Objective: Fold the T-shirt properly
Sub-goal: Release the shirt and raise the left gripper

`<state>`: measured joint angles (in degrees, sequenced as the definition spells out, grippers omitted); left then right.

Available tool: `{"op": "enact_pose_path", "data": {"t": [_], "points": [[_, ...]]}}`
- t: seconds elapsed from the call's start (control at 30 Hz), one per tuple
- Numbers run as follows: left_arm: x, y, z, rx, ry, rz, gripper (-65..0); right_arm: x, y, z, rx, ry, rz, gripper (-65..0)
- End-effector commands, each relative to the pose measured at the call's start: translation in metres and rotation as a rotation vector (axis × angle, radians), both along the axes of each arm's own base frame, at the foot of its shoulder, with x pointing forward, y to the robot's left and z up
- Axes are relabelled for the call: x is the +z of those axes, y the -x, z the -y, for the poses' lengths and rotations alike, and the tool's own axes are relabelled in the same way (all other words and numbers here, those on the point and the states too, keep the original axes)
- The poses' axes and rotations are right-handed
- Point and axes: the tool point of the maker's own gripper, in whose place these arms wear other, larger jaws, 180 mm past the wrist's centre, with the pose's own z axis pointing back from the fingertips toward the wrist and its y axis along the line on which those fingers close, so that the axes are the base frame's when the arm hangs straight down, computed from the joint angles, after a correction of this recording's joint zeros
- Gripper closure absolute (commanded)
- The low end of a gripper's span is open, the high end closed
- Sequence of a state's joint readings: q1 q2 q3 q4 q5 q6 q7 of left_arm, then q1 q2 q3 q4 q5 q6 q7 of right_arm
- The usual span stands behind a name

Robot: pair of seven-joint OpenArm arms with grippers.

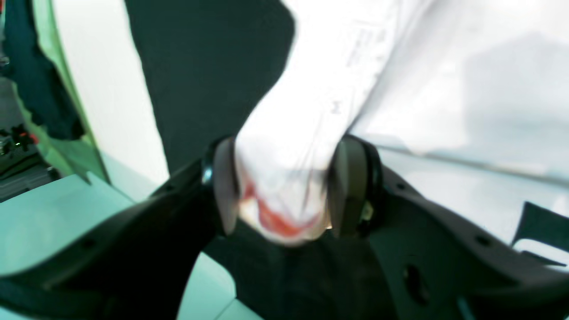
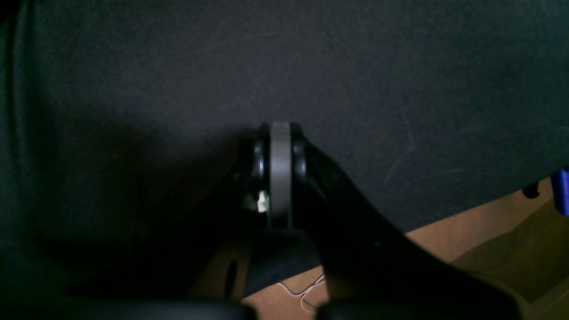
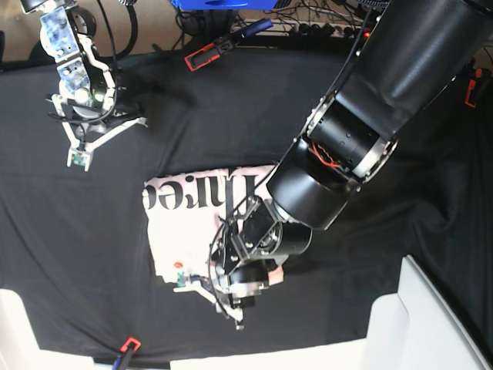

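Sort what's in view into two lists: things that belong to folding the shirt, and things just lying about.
Part of the job:
- T-shirt, print side up
- left gripper, part open around a bunch of the shirt
- right gripper, shut, holding nothing, apart from the shirt

Just lying about:
- black table cloth
- red-handled tool at the far edge
- red-tipped tool at the near edge
- blue box

Bare black cloth open along left edge; T-shirt mid-table blocked by left arm; red clips crowding far edge.
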<state>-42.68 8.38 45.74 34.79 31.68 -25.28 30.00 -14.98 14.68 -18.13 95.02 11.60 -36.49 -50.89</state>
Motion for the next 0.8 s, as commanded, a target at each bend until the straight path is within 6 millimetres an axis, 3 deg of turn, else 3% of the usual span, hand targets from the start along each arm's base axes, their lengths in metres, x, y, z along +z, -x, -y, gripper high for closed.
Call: {"op": "enact_pose_path", "data": {"t": [0.0,0.13,0.3,0.47,0.63,0.77], "points": [[0.025,-0.017,0.010,-0.008,0.027,0.064,-31.2,0.007,-0.008,0.004,0.002,0.016,0.035,0.0],[0.025,-0.017,0.010,-0.002,0.034,0.061,-31.4,0.007,-0.008,0.004,0.002,0.016,0.035,0.0],[0.021,-0.014,0.010,0.000,0.032,0.053,-40.3,0.008,-0.009,0.003,0.004,0.016,0.037,0.0],[0.024,-0.016,0.011,0.000,0.037,0.059,-42.8,0.008,-0.010,0.003,0.004,0.016,0.039,0.0],[0.058,-0.025,0.030,-0.029,0.099,0.141,-42.7,0.008,-0.010,0.003,0.004,0.017,0.040,0.0],[0.084,-0.040,0.022,0.052,0.204,0.177,-42.3,0.008,-0.010,0.003,0.004,0.017,0.040,0.0]]}}
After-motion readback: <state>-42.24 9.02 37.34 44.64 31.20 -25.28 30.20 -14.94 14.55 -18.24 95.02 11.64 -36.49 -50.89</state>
